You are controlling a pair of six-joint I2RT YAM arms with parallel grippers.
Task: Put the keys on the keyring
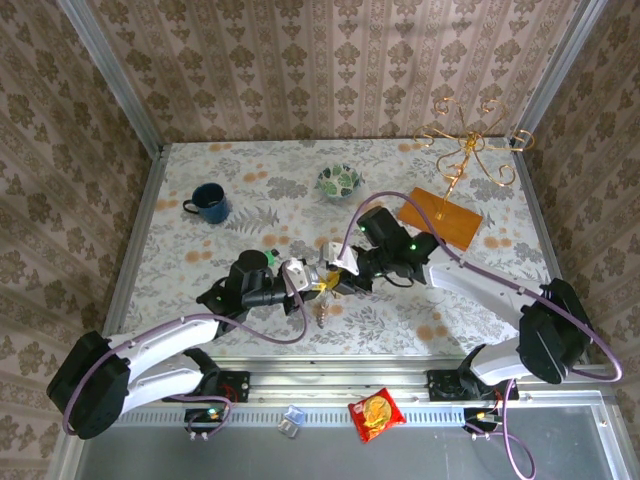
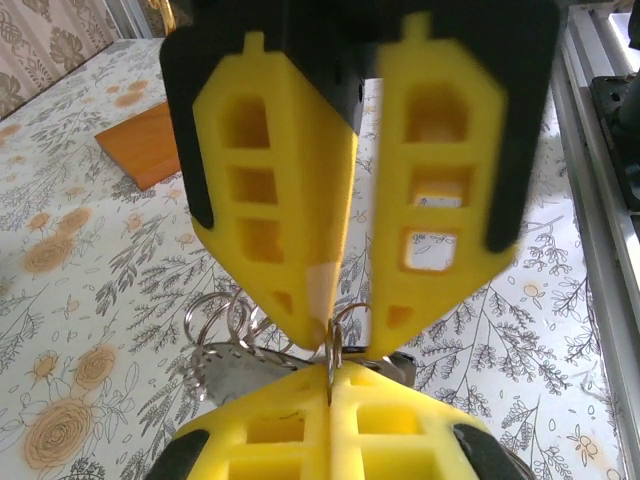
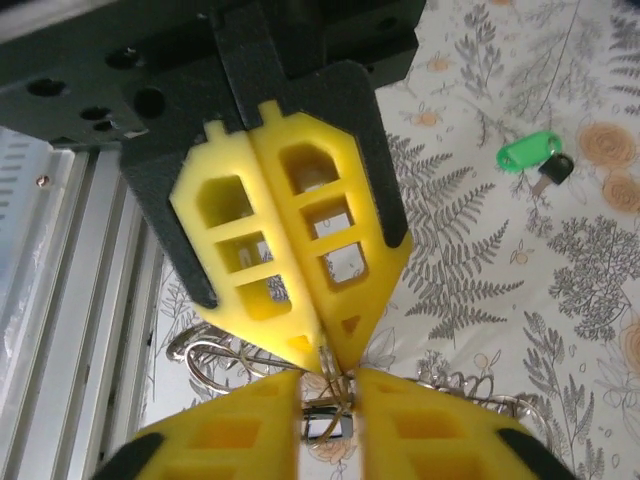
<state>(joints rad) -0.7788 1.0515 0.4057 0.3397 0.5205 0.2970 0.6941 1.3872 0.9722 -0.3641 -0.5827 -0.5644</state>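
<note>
Keys (image 2: 235,365) and keyring (image 2: 337,330) pinched mid-frame between both grippers, left (image 2: 330,385) and right (image 3: 330,372), fingers tip to tip over the bench (image 1: 200,260). Threading underway, not visibly finished; green-tagged key (image 3: 528,155) lying apart, behind the left gripper.

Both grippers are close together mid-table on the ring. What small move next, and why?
Probably hold the left gripper steady and have the right gripper ease the keys further round the keyring. Both grippers are tip to tip on the thin wire loop, and the keys hang just beside it, so pulling apart risks dropping them.
</note>
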